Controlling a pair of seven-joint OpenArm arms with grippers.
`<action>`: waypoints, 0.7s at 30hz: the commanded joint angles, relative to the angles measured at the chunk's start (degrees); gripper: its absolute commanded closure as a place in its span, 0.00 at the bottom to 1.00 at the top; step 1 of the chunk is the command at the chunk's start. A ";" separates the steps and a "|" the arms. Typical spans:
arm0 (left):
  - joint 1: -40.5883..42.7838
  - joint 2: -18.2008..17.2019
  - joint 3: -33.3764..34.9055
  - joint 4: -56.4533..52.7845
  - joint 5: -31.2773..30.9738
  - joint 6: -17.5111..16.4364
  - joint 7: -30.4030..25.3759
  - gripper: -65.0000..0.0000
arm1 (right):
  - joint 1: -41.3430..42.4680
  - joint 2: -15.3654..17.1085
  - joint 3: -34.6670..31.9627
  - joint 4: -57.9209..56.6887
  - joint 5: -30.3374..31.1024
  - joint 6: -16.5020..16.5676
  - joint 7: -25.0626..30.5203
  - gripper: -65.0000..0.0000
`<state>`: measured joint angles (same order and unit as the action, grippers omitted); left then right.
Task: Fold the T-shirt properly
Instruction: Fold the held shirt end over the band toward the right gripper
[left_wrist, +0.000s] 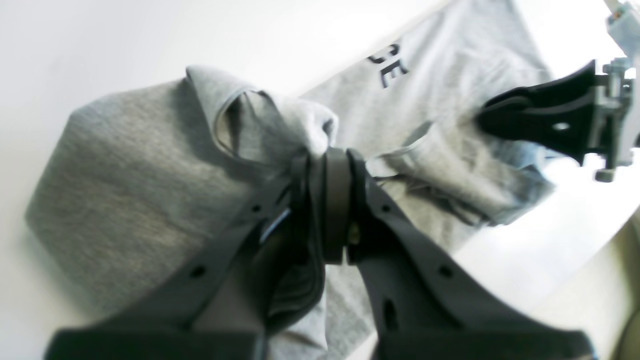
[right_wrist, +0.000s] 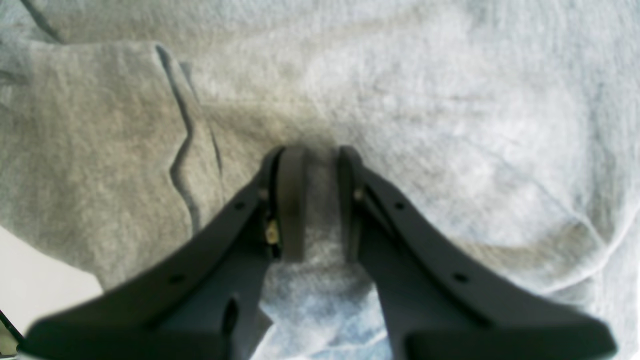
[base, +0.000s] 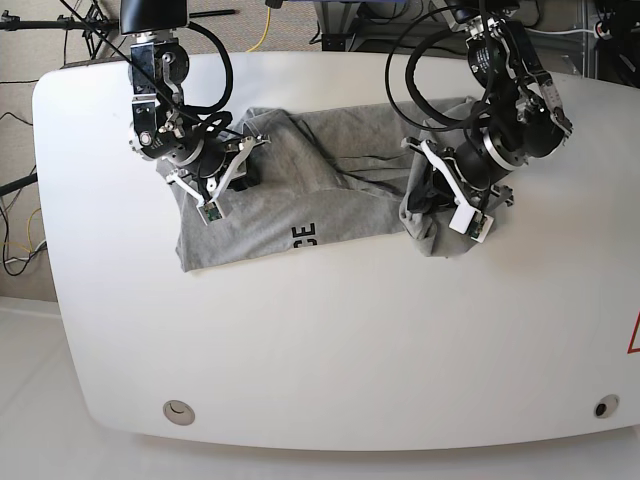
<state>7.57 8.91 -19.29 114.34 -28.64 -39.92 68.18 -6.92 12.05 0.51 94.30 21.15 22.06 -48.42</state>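
Left end effector apparently pinching T-shirt (base: 300, 200)

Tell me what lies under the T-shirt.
The white table shows all around the T-shirt, so the shirt lies on it. Whatever sits beneath the bunched fabric is covered and cannot be seen.
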 joint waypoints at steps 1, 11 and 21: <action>-0.97 0.09 0.75 -0.32 -0.70 -0.08 -0.51 0.97 | 0.45 0.47 0.10 1.08 0.24 0.19 0.77 0.84; -1.97 0.09 7.93 -3.40 -0.47 -0.08 -0.48 0.97 | 0.41 0.51 0.32 1.18 0.22 0.31 0.89 0.83; -2.21 0.09 12.44 -5.92 -1.07 -0.08 -2.35 0.86 | 0.48 0.46 0.14 1.23 0.30 0.28 0.70 0.83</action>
<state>6.15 8.84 -7.09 108.55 -27.94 -39.90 67.90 -6.94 12.08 0.51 94.39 21.15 22.06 -48.42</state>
